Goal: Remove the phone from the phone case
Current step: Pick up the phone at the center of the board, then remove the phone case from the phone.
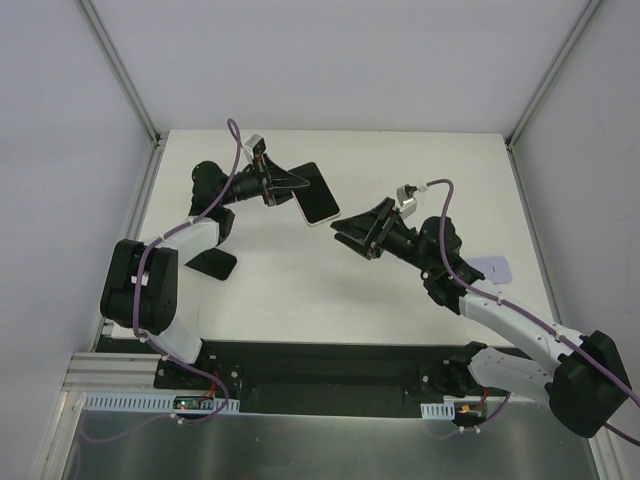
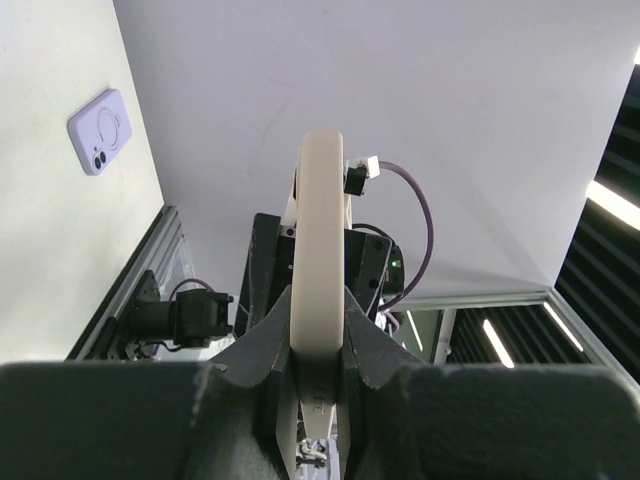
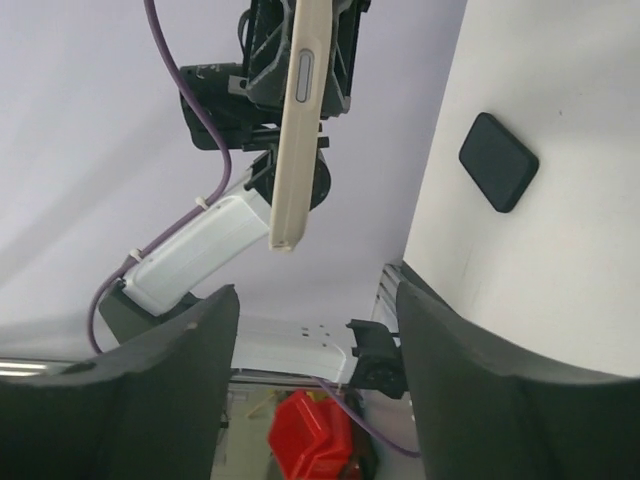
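From above, the left gripper (image 1: 288, 184) squeezes the phone (image 1: 318, 195) over the middle of the table (image 1: 300, 300), with room all around. The right gripper (image 1: 350, 238) is wide, holding nothing, just beside it. The purple case (image 1: 497, 268) lies by the right edge, partly behind that arm. From the left wrist, the phone shows only its thin edge. From the right wrist, its top end is hidden.

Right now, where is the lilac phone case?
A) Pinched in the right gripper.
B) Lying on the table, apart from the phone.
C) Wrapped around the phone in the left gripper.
B: the phone case lies flat on the table, while the left gripper holds the phone up in the air.
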{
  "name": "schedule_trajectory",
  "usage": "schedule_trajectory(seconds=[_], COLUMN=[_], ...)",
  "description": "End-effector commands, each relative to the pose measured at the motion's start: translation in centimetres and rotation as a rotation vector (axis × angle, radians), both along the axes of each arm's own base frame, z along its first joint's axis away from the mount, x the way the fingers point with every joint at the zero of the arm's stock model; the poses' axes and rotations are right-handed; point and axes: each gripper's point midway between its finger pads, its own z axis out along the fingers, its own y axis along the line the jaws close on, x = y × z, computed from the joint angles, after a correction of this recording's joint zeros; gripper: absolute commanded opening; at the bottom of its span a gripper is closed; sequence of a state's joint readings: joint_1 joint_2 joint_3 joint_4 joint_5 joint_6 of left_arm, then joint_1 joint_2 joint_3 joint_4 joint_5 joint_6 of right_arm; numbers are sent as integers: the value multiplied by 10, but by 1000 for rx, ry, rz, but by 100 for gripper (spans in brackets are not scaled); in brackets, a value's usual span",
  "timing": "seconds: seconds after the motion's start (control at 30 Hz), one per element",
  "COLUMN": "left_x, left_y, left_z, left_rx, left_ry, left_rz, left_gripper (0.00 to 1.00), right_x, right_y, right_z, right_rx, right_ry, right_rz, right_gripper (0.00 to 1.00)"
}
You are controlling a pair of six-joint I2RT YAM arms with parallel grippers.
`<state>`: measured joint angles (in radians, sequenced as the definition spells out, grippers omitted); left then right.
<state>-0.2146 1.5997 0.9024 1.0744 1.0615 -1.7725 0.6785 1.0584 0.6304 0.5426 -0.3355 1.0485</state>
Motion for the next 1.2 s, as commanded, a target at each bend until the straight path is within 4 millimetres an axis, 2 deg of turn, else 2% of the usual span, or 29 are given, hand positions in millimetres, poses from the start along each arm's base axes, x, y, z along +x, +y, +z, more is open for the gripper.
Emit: schedule_trajectory(seconds=[0.0,0.13,0.33,0.6,0.7,0.83,1.17], left_x=[-9,-12,-15,-15,-16,-16,-21], left_y=[5,6,6,7,7,7,7], left_z=[32,33,33,36,35,35,34], left_rx=[-52,-55,-56,-59,-58,-58,-53], left_ry=[-131,-136,-139,-147,-146,-144,-152], left_rz=[8,1,-5,-5,-7,-7,-16], left_gripper=[0,0,0,0,0,0,0], right_x=[10,19,28,32,33,36,43], right_y=[0,-1,1,8,10,11,9], right_z=[28,27,41,37,34,30,33], right_rx=[11,-1,7,16,12,9,32], right_ry=[-67,-63,-90,-74,-68,-59,-60], right_rz=[-28,-50,-55,-36,-33,-36,-49], right_gripper=[68,65,52,34,34,39,37])
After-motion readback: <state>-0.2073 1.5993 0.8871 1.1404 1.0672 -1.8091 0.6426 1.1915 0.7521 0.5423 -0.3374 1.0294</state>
